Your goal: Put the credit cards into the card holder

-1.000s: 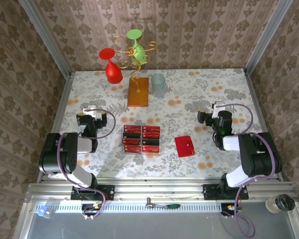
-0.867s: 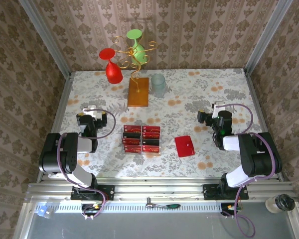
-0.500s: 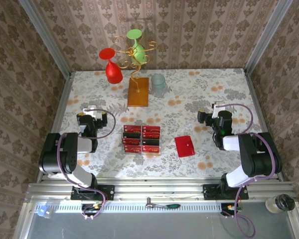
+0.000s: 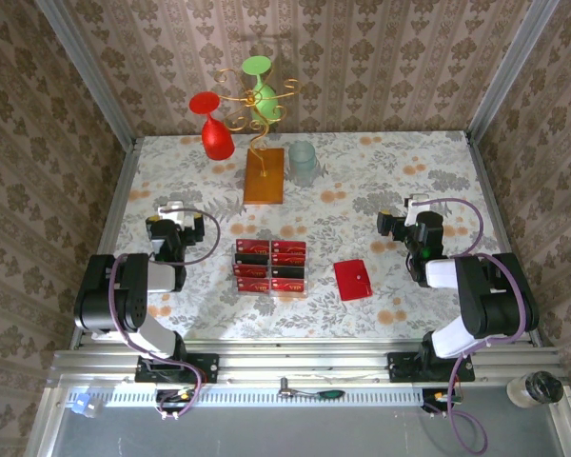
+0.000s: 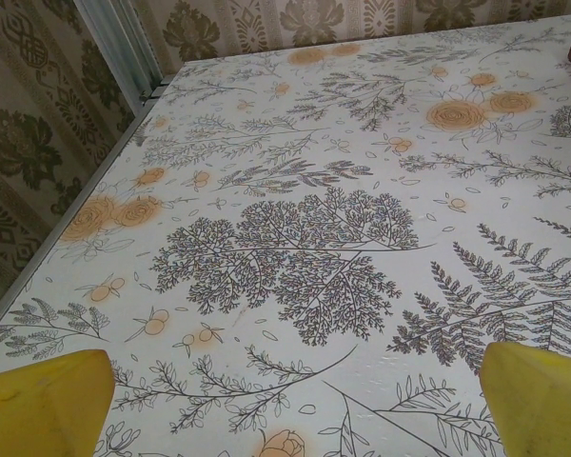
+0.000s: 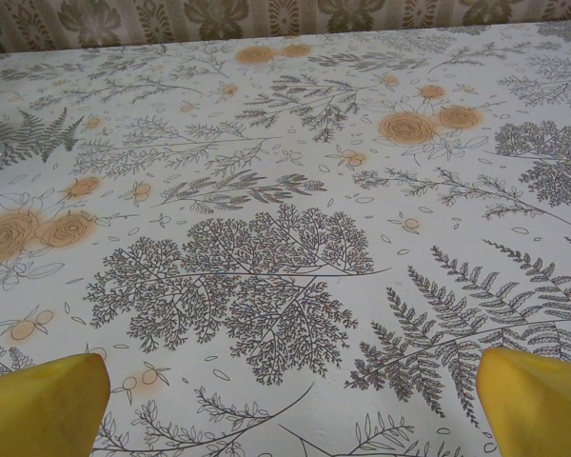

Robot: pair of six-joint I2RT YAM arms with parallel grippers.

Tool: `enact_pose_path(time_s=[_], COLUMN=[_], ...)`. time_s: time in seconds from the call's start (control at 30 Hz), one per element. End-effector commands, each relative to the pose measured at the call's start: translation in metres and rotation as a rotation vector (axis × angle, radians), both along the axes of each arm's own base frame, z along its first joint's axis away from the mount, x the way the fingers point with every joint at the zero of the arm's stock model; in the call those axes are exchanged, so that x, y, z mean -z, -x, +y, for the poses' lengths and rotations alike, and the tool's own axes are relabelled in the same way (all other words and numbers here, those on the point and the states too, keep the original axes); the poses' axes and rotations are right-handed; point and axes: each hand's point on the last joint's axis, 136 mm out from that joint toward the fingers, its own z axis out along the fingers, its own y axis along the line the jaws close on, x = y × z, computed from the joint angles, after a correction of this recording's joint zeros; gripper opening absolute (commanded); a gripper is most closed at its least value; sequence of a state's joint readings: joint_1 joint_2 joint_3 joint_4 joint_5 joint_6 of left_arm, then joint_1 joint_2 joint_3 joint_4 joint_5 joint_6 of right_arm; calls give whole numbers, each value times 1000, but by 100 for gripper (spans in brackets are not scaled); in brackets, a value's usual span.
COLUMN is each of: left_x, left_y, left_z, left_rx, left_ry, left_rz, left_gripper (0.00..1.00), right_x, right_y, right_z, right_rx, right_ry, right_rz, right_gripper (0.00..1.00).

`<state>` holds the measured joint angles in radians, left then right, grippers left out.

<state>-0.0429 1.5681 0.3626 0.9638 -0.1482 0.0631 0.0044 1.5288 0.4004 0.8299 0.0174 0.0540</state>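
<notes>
You've got the card holder (image 4: 352, 280) flat on the worktop (image 4: 390, 167), near centre. The credit cards (image 4: 270, 266) sit in a two-column block just left of it, not touching. Further out, the left claw (image 4: 175, 211) and right claw (image 4: 415, 206) both have fingers spread wide, holding nothing. At the back are a wire glass stand (image 4: 263, 176) and a pale cup (image 4: 302, 163).

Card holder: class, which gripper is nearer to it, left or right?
Right. The right gripper is a little beyond the card holder, to its right; the left gripper is far left, past the credit cards.
</notes>
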Motion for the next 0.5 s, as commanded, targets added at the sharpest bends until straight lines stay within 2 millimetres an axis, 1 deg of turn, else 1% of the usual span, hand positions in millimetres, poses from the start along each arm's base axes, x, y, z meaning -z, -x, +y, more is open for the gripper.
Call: enact_pose_path(time_s=[0.0, 0.13, 0.17, 0.23, 0.3, 0.33, 0.37, 0.43, 0.47], left_x=[-5, -6, -6, -6, -12, -15, -19, -29, -34], left_y=[-5, -4, -4, -4, -5, -5, -6, -5, -4], left_z=[1, -2, -3, -2, 2, 6, 7, 10, 12], left_rx=[3, 19, 29, 31, 7, -5, -10, -24, -36], left_ry=[25, 29, 32, 32, 46, 56, 59, 64, 62], left_rz=[-4, -8, -6, -1, 12, 23, 33, 41, 39], left_gripper=[100, 100, 100, 100, 100, 100, 100, 100, 100], right_x=[-6, -8, -11, -22, -35, -37, -52, -68, -71], right_y=[-6, -5, -6, -7, -8, -9, -8, -8, -6], right_z=[-1, 0, -1, -7, -11, -12, -13, -15, -15], right_rx=[-9, -11, -4, 29, 57, 59, 71, 113, 136], right_ry=[8, 10, 9, 11, 14, 13, 1, -72, -117], right_rz=[-15, -22, -28, 3, 35, 57, 41, 68, 95], right_gripper=[100, 100, 100, 100, 100, 100, 100, 100, 100])
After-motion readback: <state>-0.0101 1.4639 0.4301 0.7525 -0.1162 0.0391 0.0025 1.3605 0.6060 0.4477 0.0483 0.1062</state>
